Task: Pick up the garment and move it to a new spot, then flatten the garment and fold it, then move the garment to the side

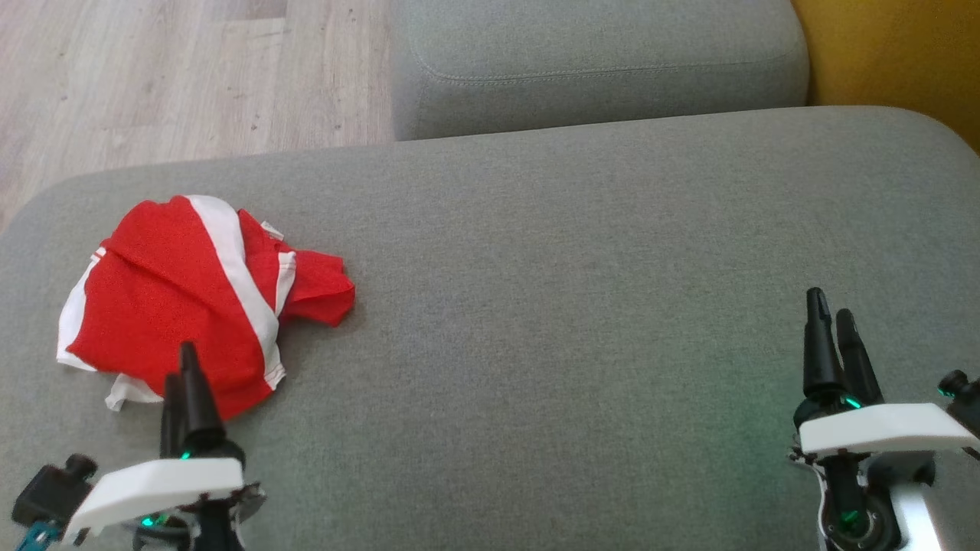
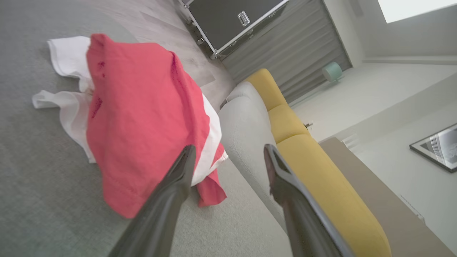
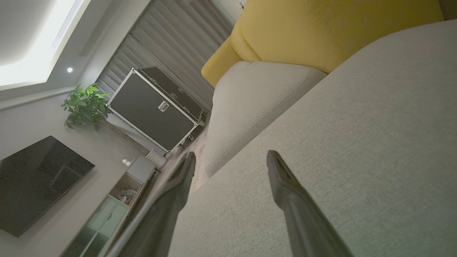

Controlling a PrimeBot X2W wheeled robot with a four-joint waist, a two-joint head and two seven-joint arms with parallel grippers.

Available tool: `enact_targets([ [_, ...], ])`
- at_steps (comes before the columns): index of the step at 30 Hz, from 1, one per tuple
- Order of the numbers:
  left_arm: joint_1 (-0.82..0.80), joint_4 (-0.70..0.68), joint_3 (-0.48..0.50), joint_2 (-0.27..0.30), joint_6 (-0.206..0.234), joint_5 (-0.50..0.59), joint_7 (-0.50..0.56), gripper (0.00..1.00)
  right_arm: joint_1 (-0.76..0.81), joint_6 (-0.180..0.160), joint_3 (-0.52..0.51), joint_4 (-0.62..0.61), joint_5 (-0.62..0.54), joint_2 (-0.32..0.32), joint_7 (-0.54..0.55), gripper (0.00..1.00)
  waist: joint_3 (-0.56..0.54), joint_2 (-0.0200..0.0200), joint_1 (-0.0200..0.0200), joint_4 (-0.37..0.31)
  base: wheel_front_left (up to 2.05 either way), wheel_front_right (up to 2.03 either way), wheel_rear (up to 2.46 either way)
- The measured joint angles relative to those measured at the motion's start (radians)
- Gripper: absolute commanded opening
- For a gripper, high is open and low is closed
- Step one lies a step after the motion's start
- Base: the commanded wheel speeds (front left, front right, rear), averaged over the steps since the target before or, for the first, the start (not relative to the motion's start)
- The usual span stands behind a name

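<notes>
Left gripper [image 1: 182,366] is at 7 o'clock in the head view, fingers spread wide and holding nothing, with its tips in front of the near edge of the crumpled red and white garment [image 1: 176,298]. That lies at 9 o'clock on the grey sofa seat [image 1: 574,306]. Right gripper [image 1: 829,303] is at 4 o'clock, also wide open and empty over bare seat. Yellow cushion [image 1: 896,53] is at 1 o'clock, wood floor [image 1: 153,76] at 11.

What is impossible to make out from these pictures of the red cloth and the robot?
- Garment, head view: crumpled; its own folds hide its shape and type.
- Its near edge, head view: hidden behind the left tool.
- Right tool, head view: its arm is cut off by the bottom edge.
</notes>
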Motion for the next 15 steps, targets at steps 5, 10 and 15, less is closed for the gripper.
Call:
enact_targets([
  [5,0.000,-0.008,-0.039,0.000,0.007,0.098,-0.016,1.00,0.000,0.000,0.012,-0.003,-0.086,0.000,-0.015,1.00,-0.001,0.0000,0.0000,-0.002,0.00,0.00,0.00],
  [10,0.000,-0.008,-0.078,0.000,0.006,0.208,-0.030,1.00,-0.002,0.000,0.014,-0.008,-0.167,0.000,-0.031,1.00,-0.002,0.0000,0.0000,-0.002,0.00,0.00,0.00],
  [15,-0.001,-0.007,-0.107,0.001,0.006,0.317,-0.044,1.00,-0.002,0.000,0.024,-0.014,-0.244,0.000,-0.043,1.00,-0.001,0.0000,0.0000,-0.003,0.00,0.00,0.00],
])
